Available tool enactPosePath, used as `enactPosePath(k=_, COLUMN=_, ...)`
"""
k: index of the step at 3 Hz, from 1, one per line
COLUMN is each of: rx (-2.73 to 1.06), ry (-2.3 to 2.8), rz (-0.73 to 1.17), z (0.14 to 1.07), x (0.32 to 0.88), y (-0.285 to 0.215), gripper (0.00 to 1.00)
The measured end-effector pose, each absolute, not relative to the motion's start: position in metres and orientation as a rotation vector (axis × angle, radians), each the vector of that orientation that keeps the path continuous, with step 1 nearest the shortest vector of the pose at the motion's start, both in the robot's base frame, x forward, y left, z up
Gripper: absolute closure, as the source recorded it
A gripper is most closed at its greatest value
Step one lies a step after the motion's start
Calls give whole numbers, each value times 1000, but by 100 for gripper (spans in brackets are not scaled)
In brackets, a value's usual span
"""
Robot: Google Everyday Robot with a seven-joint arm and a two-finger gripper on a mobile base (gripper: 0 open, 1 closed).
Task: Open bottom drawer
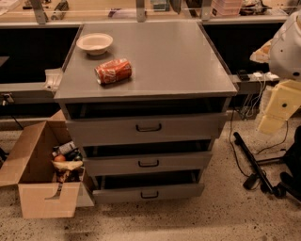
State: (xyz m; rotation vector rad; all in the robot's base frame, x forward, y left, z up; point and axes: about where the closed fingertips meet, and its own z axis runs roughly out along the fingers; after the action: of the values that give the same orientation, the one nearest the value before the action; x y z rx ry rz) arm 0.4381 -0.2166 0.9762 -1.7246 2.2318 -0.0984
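Bottom drawer (178, 190) lowest in the grey cabinet (178, 61), with the slimmest, shortest front of the three. Stands out a little from the cabinet's frame, with a dark gap above its front. Small dark loop handle (149, 194) at the centre of that front, with nothing touching it.

Directly above in the cabinet, the middle drawer (183, 162), also slightly out. Above that, the top drawer (193, 126), tallest and widest, out likewise.

On the cabinet's flat top, a red can (113, 71) lying on its side toward the front left. Behind it, near the back left corner, a pale bowl (94, 43) upright, apart from the can.

Just beside the cabinet's lower left side, an open cardboard box (33, 188) on the speckled floor (188, 221), holding a jumble of small things.

To the cabinet's right, well apart from all three drawer fronts, the gripper (269, 125): cream-coloured, hanging at about the height of the top drawer beneath a white rounded arm (287, 42). Open or closed: open.

Lower on the cabinet's right, a black stand (254, 164) lying across the floor. Thin cables (233, 136) trailing down near the cabinet's right edge.

Behind the cabinet, a pale counter (94, 14) with clutter along it.
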Motion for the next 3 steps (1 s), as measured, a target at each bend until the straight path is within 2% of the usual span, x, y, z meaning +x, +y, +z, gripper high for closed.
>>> enactPosePath(k=1, rx=-1725, ry=2232, rz=-98, z=976, x=438, y=-217, gripper=0)
enactPosePath(k=3, rx=-1906, ry=2153, rz=-39, z=906, x=431, y=-179, gripper=0)
